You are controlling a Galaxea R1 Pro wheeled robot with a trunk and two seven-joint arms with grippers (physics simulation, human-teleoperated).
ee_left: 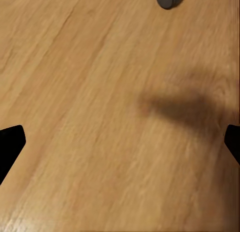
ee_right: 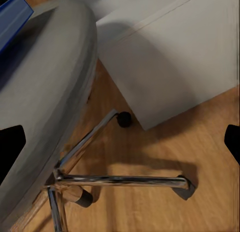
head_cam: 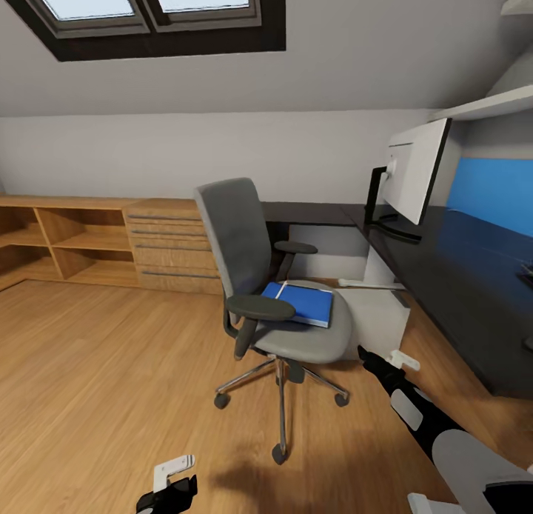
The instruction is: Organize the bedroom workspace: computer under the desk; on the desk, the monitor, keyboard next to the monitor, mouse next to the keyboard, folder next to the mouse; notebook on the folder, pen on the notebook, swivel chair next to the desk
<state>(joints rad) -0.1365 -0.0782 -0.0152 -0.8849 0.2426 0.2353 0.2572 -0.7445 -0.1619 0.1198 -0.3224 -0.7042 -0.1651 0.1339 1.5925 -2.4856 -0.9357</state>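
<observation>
Light wooden floor (head_cam: pixel 96 366) lies open and bare to the left of the swivel chair (head_cam: pixel 275 292), which stands in the middle of the attic room with its chrome base (ee_right: pixel 95 179) spread on the boards. On its seat lies the blue folder (head_cam: pixel 300 303), with a thin pale stick on its near-left edge. Just right of the chair stands the silver-grey computer (head_cam: pixel 381 314), tucked at the edge of the black desk (head_cam: pixel 459 277), leaving only a narrow gap between them. Seen from behind at an angle, the monitor (head_cam: pixel 414 175) stands on the desk. Low wooden shelving (head_cam: pixel 89 240) lines the far wall. Reaching toward that gap, the right gripper (head_cam: pixel 370 355) has its fingers spread and empty; the left gripper (head_cam: pixel 174 484) hangs low over bare floor, likewise spread and holding nothing.
</observation>
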